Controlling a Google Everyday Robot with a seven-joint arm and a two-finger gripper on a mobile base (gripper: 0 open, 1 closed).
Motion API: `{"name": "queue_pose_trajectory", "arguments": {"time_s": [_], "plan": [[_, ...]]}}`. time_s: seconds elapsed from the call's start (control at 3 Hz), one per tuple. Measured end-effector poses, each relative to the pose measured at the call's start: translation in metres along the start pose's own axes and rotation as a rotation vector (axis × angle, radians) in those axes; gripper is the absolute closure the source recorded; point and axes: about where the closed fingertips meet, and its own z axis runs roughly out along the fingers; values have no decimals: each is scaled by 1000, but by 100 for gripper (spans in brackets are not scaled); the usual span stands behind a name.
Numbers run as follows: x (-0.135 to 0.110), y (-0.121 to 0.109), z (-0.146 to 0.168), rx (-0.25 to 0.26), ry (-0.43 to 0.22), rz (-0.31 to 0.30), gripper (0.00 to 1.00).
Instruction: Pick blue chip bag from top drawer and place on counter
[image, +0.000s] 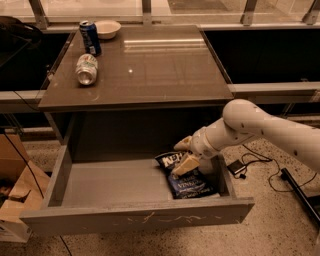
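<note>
your gripper (184, 154) reaches into the top drawer (115, 182), fingers spread astride the upper edge of the blue chip bag (192, 182), which lies flat at the drawer's right end. the grasp is in hand: next, pinch, lift clear, cross to the counter (150, 70).

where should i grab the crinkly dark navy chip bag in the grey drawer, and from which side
Take its crumpled back end, coming from above. The dark navy chip bag lies flat in the grey drawer, close to its right wall, so a side approach looks cramped. The gripper is over that end, fingers open.
</note>
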Motion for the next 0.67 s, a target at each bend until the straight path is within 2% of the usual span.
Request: {"name": "queue_pose_trajectory", "arguments": {"time_s": [0.67], "plan": [[-31, 31, -18, 22, -76, -84, 88]]}}
